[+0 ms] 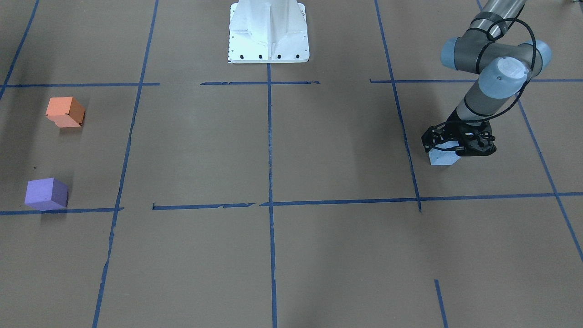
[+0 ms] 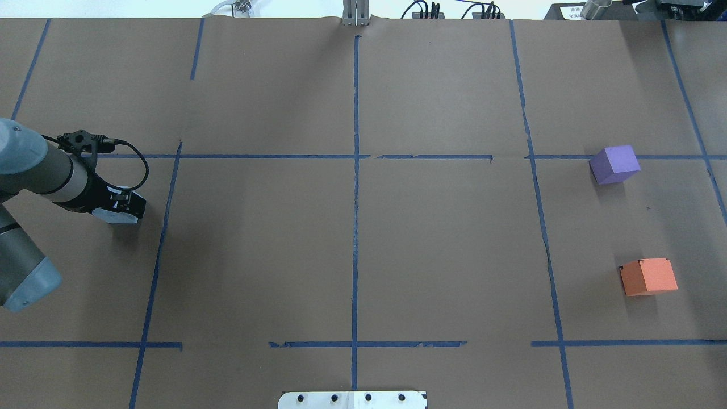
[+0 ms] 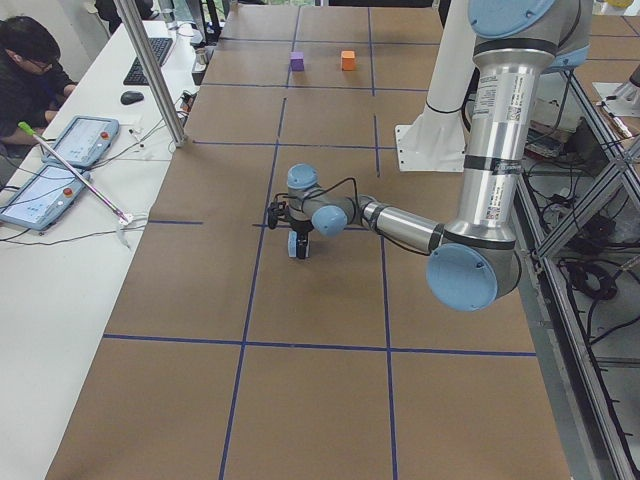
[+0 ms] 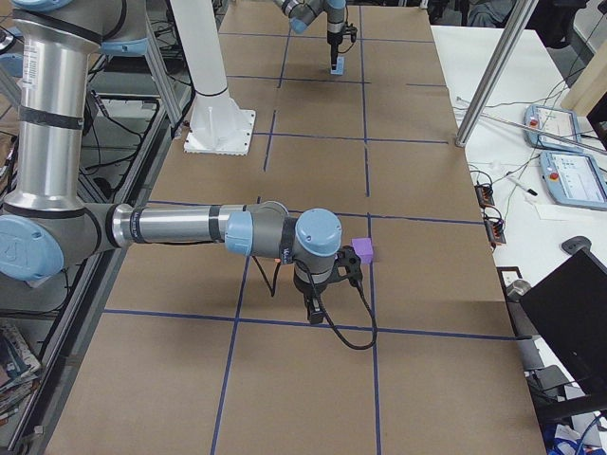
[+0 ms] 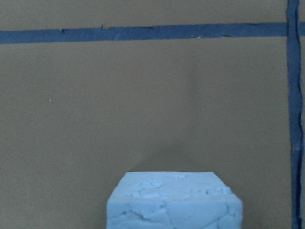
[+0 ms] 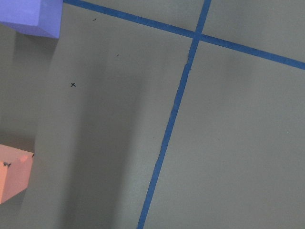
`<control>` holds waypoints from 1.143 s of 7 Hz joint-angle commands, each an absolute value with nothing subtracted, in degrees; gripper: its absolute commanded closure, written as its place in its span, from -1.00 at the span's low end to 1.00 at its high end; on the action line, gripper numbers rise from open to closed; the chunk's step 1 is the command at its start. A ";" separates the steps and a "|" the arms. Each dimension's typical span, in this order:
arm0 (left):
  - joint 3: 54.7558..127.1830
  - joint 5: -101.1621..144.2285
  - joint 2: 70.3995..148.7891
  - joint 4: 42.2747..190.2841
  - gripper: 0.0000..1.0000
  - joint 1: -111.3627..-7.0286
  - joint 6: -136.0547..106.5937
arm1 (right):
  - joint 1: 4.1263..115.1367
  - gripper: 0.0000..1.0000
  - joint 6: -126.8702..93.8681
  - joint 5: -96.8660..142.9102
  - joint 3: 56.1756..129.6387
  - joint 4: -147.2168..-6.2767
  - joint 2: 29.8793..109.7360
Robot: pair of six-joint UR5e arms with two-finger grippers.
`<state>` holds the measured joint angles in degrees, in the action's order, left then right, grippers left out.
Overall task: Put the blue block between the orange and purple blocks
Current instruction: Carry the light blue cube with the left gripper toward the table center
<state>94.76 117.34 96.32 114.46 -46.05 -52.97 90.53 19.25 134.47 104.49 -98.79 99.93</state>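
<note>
The pale blue block (image 1: 441, 157) sits low at the table surface on my left side, between the fingers of my left gripper (image 1: 457, 148). That gripper is still wide open, just starting to close on it. Both also show in the overhead view, block (image 2: 112, 216) and gripper (image 2: 122, 209). The left wrist view has the block's cracked top (image 5: 174, 200) at the bottom centre. The orange block (image 2: 648, 276) and the purple block (image 2: 614, 163) lie far apart from it on my right side. My right gripper (image 4: 314, 305) hovers beside the purple block (image 4: 362, 250); I cannot tell whether it is open or shut.
Brown paper with a grid of blue tape lines (image 2: 355, 187) covers the table. The white robot base (image 1: 268, 32) stands at the near middle edge. The right wrist view shows corners of the purple block (image 6: 31, 16) and the orange block (image 6: 13, 174).
</note>
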 commanded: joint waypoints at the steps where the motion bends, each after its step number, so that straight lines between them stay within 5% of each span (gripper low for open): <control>1: 96.05 117.60 96.77 113.91 0.52 -46.23 -52.82 | 90.53 -1.00 19.25 134.47 104.50 -98.79 99.93; 5: 99.23 116.98 117.98 93.32 0.31 -43.62 -54.57 | 90.53 -1.00 19.25 134.56 104.68 -98.79 100.11; 8: 91.11 107.79 132.05 91.93 0.31 -31.15 -69.74 | 90.53 -1.00 19.25 134.56 104.42 -98.79 100.11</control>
<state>95.68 112.26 125.69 92.14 -35.66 -63.91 90.53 19.25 134.56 104.58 -98.79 100.10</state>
